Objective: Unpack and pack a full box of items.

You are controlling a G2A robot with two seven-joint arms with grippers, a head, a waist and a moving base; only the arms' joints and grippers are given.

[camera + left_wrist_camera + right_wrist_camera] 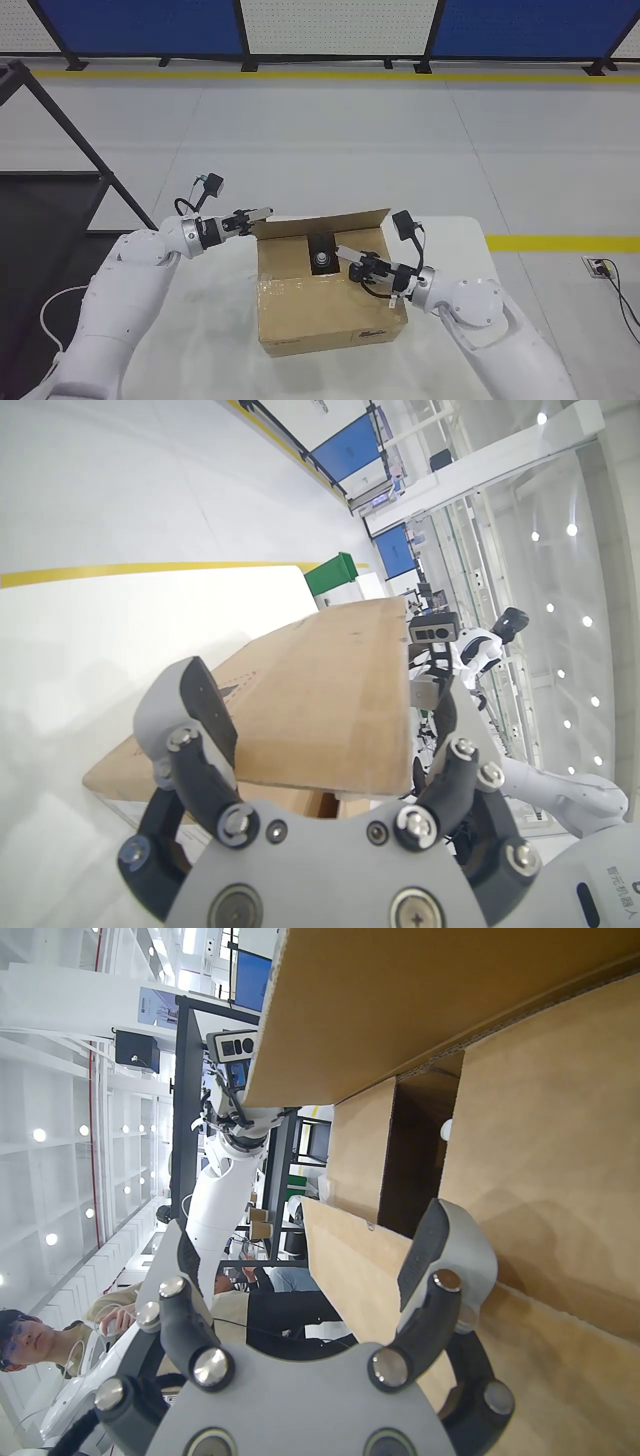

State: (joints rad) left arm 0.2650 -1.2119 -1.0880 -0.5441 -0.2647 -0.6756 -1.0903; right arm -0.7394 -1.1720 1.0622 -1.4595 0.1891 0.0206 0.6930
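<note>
A brown cardboard box (pixel 320 315) stands on the white table (pixel 450 235), its top partly open. Through the dark opening shows a small pale round item (pixel 322 260), also glimpsed in the gap (pixel 445 1130). The rear flap (pixel 320 225) stands upright. My left gripper (pixel 262 214) is at that flap's left end, open, with the flap's end edge (pixel 340 650) lying between the fingers (pixel 210 710). My right gripper (pixel 350 258) hovers over the opening, open. Nothing sits between its fingers (pixel 440 1248).
A black metal rack (pixel 60 130) stands off the table's left side. Bare table surface (pixel 125 625) lies left of and behind the box. A green bin (pixel 332 572) is on the floor beyond the table. Blue partitions (pixel 330 25) line the back.
</note>
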